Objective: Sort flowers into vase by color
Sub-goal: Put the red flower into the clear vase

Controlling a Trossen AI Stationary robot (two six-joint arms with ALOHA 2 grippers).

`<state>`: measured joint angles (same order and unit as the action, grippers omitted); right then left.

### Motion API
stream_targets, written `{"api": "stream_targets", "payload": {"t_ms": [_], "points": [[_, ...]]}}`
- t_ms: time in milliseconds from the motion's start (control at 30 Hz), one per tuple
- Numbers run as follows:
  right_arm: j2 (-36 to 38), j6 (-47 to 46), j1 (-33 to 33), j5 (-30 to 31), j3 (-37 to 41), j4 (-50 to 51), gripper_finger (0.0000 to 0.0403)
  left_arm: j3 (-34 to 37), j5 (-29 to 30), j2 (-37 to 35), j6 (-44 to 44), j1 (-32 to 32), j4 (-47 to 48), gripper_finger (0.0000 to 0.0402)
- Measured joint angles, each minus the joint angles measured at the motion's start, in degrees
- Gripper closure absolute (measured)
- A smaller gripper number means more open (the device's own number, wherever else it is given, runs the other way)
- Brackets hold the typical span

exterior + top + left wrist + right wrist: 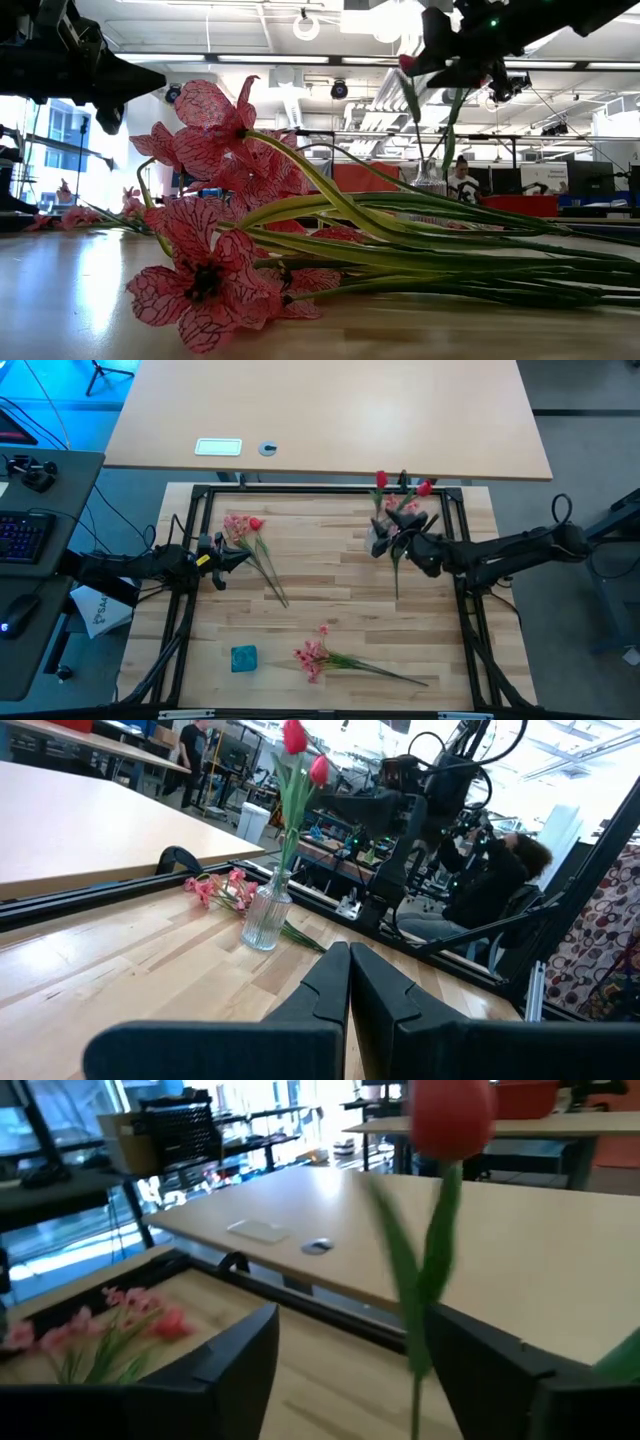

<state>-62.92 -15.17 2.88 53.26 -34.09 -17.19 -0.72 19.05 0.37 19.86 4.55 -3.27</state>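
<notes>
A clear glass vase point(265, 915) stands on the right part of the table with two red tulips point(296, 738) in it. My right gripper point(350, 1320) is open at bud height beside them, its fingers on either side of one tulip stem point(432, 1270). A pink spray point(213, 890) lies at the vase's foot. On the table's left, pink sprays and a red-budded flower point(245, 528) lie in a loose bunch. My left gripper point(348, 955) is shut and holds nothing, hovering just left of that bunch point(238, 557). Another pink spray point(315, 655) lies near the near edge. My right gripper is open around the red tulip's stem point(428, 1335), below the bud. The stem stands upright close to one finger point(490, 1365). I cannot tell whether that finger touches it.
A small blue object point(243, 658) sits near the table's near edge, left of the near spray. A black frame point(330, 488) borders the wooden work surface. Beyond the far rail is a pale desk point(330, 410). People and benches show in the room behind.
</notes>
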Motion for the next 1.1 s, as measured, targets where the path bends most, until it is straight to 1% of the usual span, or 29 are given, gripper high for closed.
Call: {"api": "stream_targets", "payload": {"t_ms": [100,200,300,400,500,567,633,733,800,867,1033,1100], "points": [[0.4,-0.3,1.1,-0.3,0.0,2.1,0.0136,0.0,0.0,0.0,0.0,0.0,0.0,0.0401],[1.9,-1.5,2.2,-0.4,0.0,3.8,0.0131,0.0,0.0,0.0,0.0,0.0,0.0,0.0401],[4.5,-3.2,3.5,-3.4,0.0,4.3,0.0130,0.0,0.0,0.0,0.0,0.0,0.0,0.0401],[6.4,-8.1,4.9,-11.5,0.0,4.3,0.0131,0.0,0.0,0.0,0.0,0.0,0.0,0.0402],[5.8,-16.5,6.7,-22.0,0.0,4.4,0.0134,0.0,0.0,0.0,0.0,0.0,0.0,0.0401],[3.7,-22.6,8.5,-28.8,0.0,4.1,0.0137,0.0,0.0,0.0,0.0,0.0,0.0,0.0402],[0.4,-27.2,10.6,-34.0,0.0,3.3,0.0141,0.0,0.0,0.0,0.0,0.0,0.0,0.0402],[-5.5,-32.8,14.0,-39.1,0.0,-0.2,0.0144,0.0,0.0,0.0,0.0,0.0,0.0,0.0401],[-9.2,-35.8,15.9,-41.0,0.0,-3.7,0.0144,0.0,0.0,0.0,0.0,0.0,0.0,0.0402],[-12.2,-37.5,17.4,-41.5,0.0,-8.0,0.0144,0.0,0.0,0.0,0.0,0.0,0.0,0.0402],[-16.6,-38.9,18.0,-41.2,0.0,-22.1,0.0144,0.0,0.0,0.0,0.0,0.0,0.0,0.0401],[-17.1,-38.4,17.7,-39.2,0.0,-28.4,0.0144,0.0,0.0,0.0,0.0,0.0,0.0,0.0401]]}}
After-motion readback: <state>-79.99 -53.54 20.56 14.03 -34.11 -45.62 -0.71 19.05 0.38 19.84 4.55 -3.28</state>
